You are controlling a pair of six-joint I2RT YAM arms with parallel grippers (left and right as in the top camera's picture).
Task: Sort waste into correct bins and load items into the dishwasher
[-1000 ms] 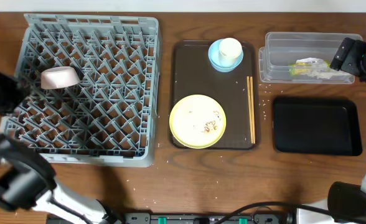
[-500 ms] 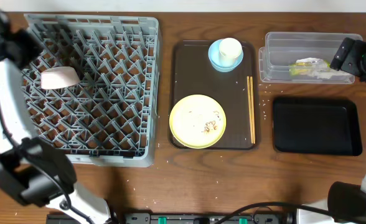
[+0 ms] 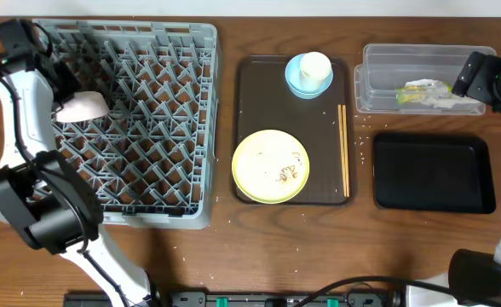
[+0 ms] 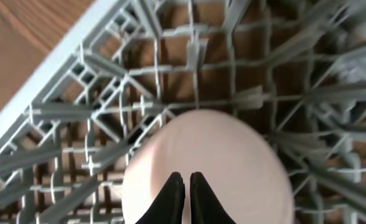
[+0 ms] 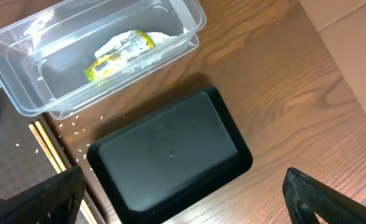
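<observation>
White bowl point(image 3: 82, 107) in grey rack point(image 3: 123, 31), L gripper point(image 4: 185, 180) pressed together over it; R gripper point(image 5: 183, 194) spread wide, empty.

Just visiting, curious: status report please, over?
Left fingers shut, empty, over white bowl in grey plastic dish rack. Right fingers open, empty. Pale yellow round plate not yet racked. Nothing blocking.

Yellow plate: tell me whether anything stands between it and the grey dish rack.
Nothing loose does. Between the yellow plate and the dish rack lie only the rim of the brown tray, a strip of table and the rack's side wall.
</observation>
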